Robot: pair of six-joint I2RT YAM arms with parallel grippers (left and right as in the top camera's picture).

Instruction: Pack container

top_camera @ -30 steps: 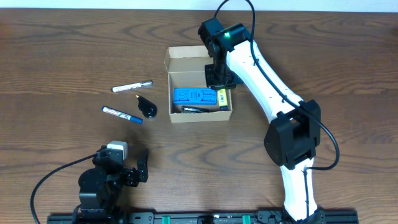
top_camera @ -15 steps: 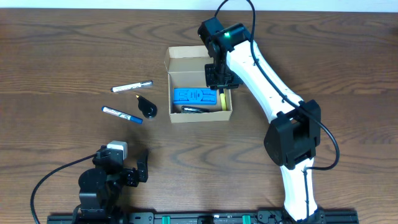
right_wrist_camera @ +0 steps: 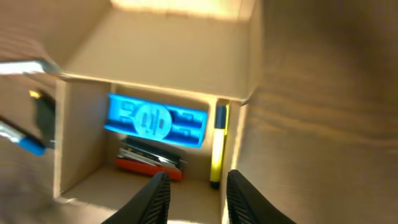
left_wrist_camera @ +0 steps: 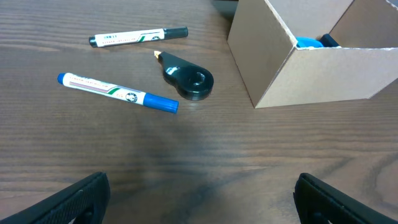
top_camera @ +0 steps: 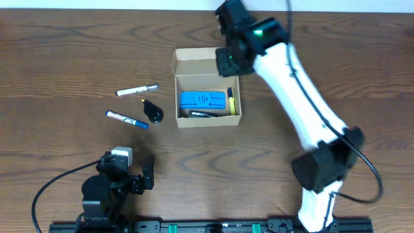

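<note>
The container (top_camera: 208, 121) is an open tan cardboard box with its flap lid up at the back. Inside lie a blue case (top_camera: 202, 99), a yellow marker (top_camera: 230, 101) along the right wall and a red-and-black item (top_camera: 202, 114). My right gripper (top_camera: 228, 61) hovers above the box's back right corner, open and empty. The right wrist view looks down past this gripper (right_wrist_camera: 198, 199) at the blue case (right_wrist_camera: 155, 120) and yellow marker (right_wrist_camera: 217, 146). My left gripper (top_camera: 132, 172) rests low at the near left, wide open with nothing between its fingers (left_wrist_camera: 74, 199).
Left of the box lie a black-capped white marker (top_camera: 137, 90), a blue-capped marker (top_camera: 127, 119) and a black teardrop-shaped dispenser (top_camera: 154, 111). The left wrist view shows the same three: black-capped marker (left_wrist_camera: 138, 36), blue-capped marker (left_wrist_camera: 117, 93), dispenser (left_wrist_camera: 188, 78), beside the box wall (left_wrist_camera: 323, 71).
My right gripper has risen out of the box and drawn back toward its far right corner, leaving the yellow marker lying inside. The left arm has not moved.
</note>
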